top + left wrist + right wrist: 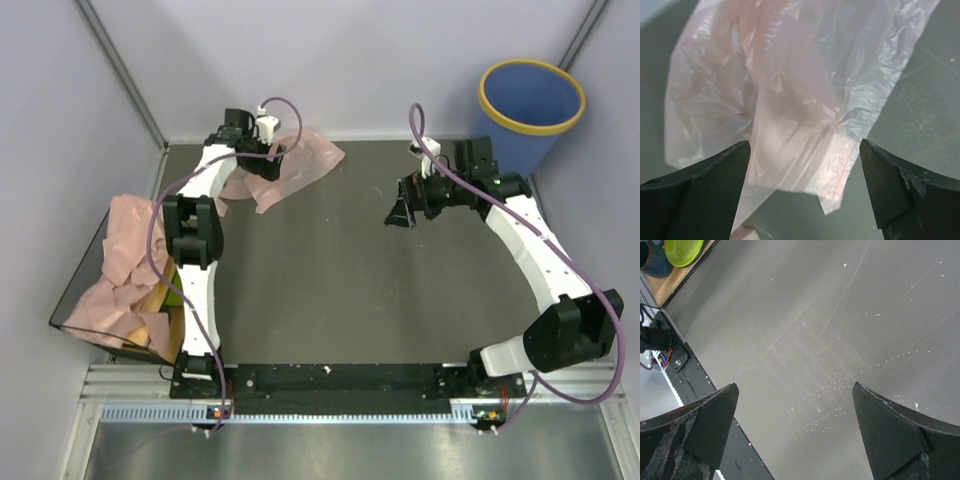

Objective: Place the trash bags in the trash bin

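Note:
A pale pink trash bag (300, 160) lies crumpled on the dark table at the back left. My left gripper (264, 160) hovers over it, jaws wide open. In the left wrist view the bag (790, 100) fills the upper frame and its lower edge hangs between the fingers of the left gripper (802, 150), ungripped. More pink trash bags (120, 270) are heaped at the left edge. The blue trash bin (530, 105) with a yellow rim stands at the back right corner. My right gripper (404, 212) is open and empty over bare table (805, 340), left of the bin.
The heap of bags rests on a clear-walled tray (70, 320) with yellow and green items beneath. A green bowl (682, 250) on a wooden board shows in the right wrist view. Pale walls enclose the table; a metal rail (340, 410) runs along the near edge.

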Available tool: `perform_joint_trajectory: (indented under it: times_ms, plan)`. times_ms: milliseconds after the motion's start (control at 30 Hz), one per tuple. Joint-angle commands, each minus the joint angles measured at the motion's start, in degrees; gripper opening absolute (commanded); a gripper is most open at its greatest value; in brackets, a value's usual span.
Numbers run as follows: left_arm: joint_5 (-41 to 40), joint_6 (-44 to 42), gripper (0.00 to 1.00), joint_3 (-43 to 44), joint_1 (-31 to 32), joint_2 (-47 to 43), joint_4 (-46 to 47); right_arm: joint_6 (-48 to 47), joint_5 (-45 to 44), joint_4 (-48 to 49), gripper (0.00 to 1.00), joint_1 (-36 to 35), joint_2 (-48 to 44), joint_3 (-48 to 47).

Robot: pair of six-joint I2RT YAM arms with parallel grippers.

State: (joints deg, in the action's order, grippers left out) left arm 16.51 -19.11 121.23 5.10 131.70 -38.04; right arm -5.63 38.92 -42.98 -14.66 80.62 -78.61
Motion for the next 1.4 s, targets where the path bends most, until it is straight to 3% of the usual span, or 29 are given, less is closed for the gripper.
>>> perform_joint_trajectory:
  times_ms: [0, 67, 100, 167, 200, 233, 367, 433, 467, 500, 533, 567, 600, 767, 967, 1067, 1200, 1233, 1333, 1367]
  plan:
    - [-2.9, 0.6, 0.90, 2.5, 0.9, 2.2, 6.3, -1.6, 2.9, -2.1, 0.99, 1.3, -1.6, 1.2]
    - [-1.8, 0.2, 0.75, 2.4, 1.2, 3.2, 6.1, -1.3, 2.5, -2.3, 0.99, 1.8, -1.5, 1.4]
    - [-0.8, -0.2, 0.51, 2.3, 1.3, 3.0, 5.4, -1.1, 2.7, -2.4, 0.99, 2.4, -1.4, 1.3]
    - [2.4, -1.8, 0.26, 0.1, 2.5, 0.2, 5.2, -0.5, 2.7, -2.7, 0.99, 2.9, -1.4, 1.1]
    - [3.7, -2.8, 0.08, -1.4, 3.2, -1.3, 5.0, -0.3, 2.7, -2.8, 0.99, 3.5, -1.4, 1.0]
    - [4.6, -5.2, 0.00, -4.4, 4.8, -4.7, 4.6, -0.1, 2.5, -2.9, 0.99, 3.8, -1.4, 0.9]
    - [10.5, -7.4, 0.00, -13.5, 8.7, -15.3, 2.0, 2.0, 3.7, -3.7, 0.99, 6.2, -1.9, 0.1]
    - [10.4, -6.8, 0.00, -20.5, 9.7, -21.6, 5.1, 2.1, 4.1, -4.2, 0.99, 7.4, -2.4, 0.2]
    - [8.6, -6.3, 0.09, -21.9, 9.6, -22.8, 6.2, 2.0, 4.2, -4.7, 0.99, 7.6, -2.6, 0.2]
    - [5.2, -5.1, 0.31, -22.8, 9.5, -23.4, 7.6, 1.9, 4.3, -5.1, 0.99, 7.8, -2.8, 0.4]
    - [0.9, -4.8, 0.58, -21.4, 8.6, -22.3, 7.6, 1.8, 4.8, -5.4, 0.99, 7.9, -3.4, 0.9]
    - [0.2, -4.4, 0.93, -19.6, 7.6, -21.0, 5.9, 1.4, 5.1, -5.5, 0.99, 8.0, -3.8, 1.3]
    - [0.5, -3.6, 0.98, -17.5, 6.2, -19.3, 4.9, 1.4, 5.3, -5.7, 0.99, 7.9, -4.0, 1.7]
    - [1.5, 0.8, 0.98, -0.4, -0.9, -5.3, 0.7, 0.9, 5.6, -6.2, 0.99, 8.0, -3.9, 2.4]
    - [-1.0, -0.8, 0.98, 5.9, -1.5, 3.3, 2.2, 0.8, 5.5, -6.3, 0.99, 7.9, -2.1, 2.3]
    - [2.2, -0.2, 0.99, 6.1, -1.8, 5.8, 2.2, 0.8, 5.4, -6.2, 0.99, 7.9, -1.3, 2.3]
    - [13.4, 1.1, 0.79, 4.3, -1.6, 6.1, 1.3, 0.8, 4.7, -6.2, 0.99, 7.9, -1.4, 2.0]
    - [14.4, 1.4, 0.57, 4.1, -1.4, 5.9, 0.8, 1.0, 4.6, -6.3, 0.99, 7.9, -1.3, 1.8]
    - [18.1, -2.0, 0.19, 3.7, 0.0, 3.7, -1.6, 1.3, 4.3, -6.5, 0.99, 7.9, -1.8, 1.3]
    - [18.2, -2.2, 0.00, 2.6, 0.7, 2.1, -2.2, 1.3, 4.2, -6.8, 0.99, 7.9, -2.0, 1.1]
